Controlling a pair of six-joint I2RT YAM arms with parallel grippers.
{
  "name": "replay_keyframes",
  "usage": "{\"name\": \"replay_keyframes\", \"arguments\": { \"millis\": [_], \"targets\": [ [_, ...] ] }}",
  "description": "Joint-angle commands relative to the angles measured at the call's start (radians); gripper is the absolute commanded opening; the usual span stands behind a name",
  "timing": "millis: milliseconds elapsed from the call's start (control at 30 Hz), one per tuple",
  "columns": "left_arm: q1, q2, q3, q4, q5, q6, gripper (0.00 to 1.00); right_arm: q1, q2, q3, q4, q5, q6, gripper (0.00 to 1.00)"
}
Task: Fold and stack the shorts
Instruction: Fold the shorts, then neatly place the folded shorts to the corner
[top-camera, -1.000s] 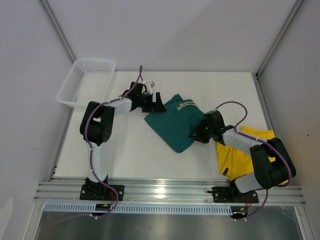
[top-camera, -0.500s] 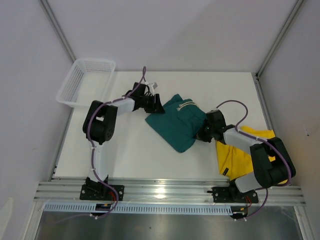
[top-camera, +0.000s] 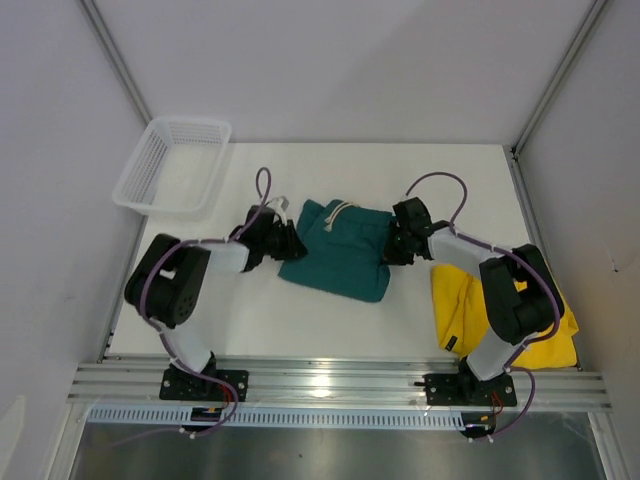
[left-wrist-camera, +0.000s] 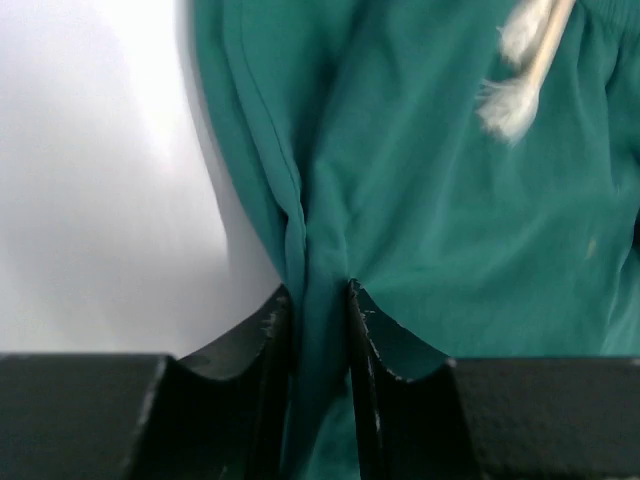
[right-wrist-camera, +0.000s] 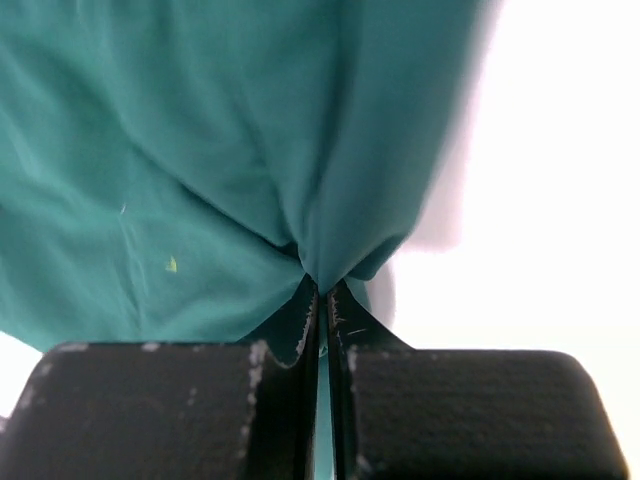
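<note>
Teal shorts (top-camera: 335, 258) sit mid-table (top-camera: 300, 320), bunched into a rough rectangle with the pale drawstring (top-camera: 340, 212) on the far side. Left gripper (top-camera: 287, 243) has its jaws clamped on a fold at the left edge, and the right gripper (top-camera: 392, 245) is pinching the right edge the same way. Yellow shorts (top-camera: 470, 305) lie crumpled near-right, partly under the right arm. White basket (top-camera: 150, 185) sits at the far-left corner.

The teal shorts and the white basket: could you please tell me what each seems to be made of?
The teal shorts look like soft, matte fabric, probably a light knit or weave: they crease and bunch where pinched, and their pale cord has a frayed end. The basket looks like rigid white moulded plastic, with thin open mesh walls that hold their shape.
</note>
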Motion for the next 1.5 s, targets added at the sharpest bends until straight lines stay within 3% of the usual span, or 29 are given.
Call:
{"name": "replay_keyframes", "arguments": {
  "millis": [0, 100, 200, 233, 333, 367, 533, 767, 900, 1267, 1467],
  "targets": [
    [-0.079, -0.158, -0.219, 0.156, -0.233, -0.162, 0.3, 0.041, 0.072, 0.157, -0.069, 0.058, -0.104, 0.0],
    [-0.157, -0.269, -0.268, 0.094, -0.44, -0.18, 0.32, 0.043, 0.096, 0.199, -0.075, 0.052, -0.114, 0.06],
    [-0.171, -0.35, -0.298, 0.032, -0.463, -0.219, 0.57, 0.032, 0.09, 0.197, -0.057, 0.021, -0.115, 0.18],
    [-0.167, -0.369, -0.293, 0.012, -0.46, -0.214, 0.72, 0.025, 0.086, 0.194, -0.046, 0.004, -0.117, 0.2],
    [-0.156, -0.423, -0.235, -0.11, -0.46, -0.196, 0.95, 0.011, 0.069, 0.173, -0.033, -0.019, -0.135, 0.32],
    [-0.156, -0.434, -0.223, -0.142, -0.46, -0.194, 0.98, 0.009, 0.063, 0.159, -0.028, -0.021, -0.141, 0.44],
    [-0.112, -0.477, -0.202, -0.198, -0.403, -0.194, 0.99, -0.055, 0.006, 0.084, 0.052, -0.112, -0.137, 0.68],
    [-0.015, -0.397, -0.187, -0.152, -0.251, -0.156, 0.99, -0.147, -0.02, -0.043, 0.227, -0.384, -0.114, 0.81],
    [-0.01, -0.331, -0.196, -0.082, -0.176, -0.163, 0.99, -0.143, -0.011, -0.068, 0.287, -0.429, -0.109, 0.82],
    [-0.01, -0.195, -0.207, 0.058, -0.144, -0.206, 0.99, -0.109, 0.029, -0.077, 0.345, -0.399, -0.115, 0.8],
    [-0.01, -0.142, -0.23, 0.129, -0.177, -0.26, 0.89, -0.1, 0.052, -0.079, 0.363, -0.401, -0.109, 0.74]
  ]
}}
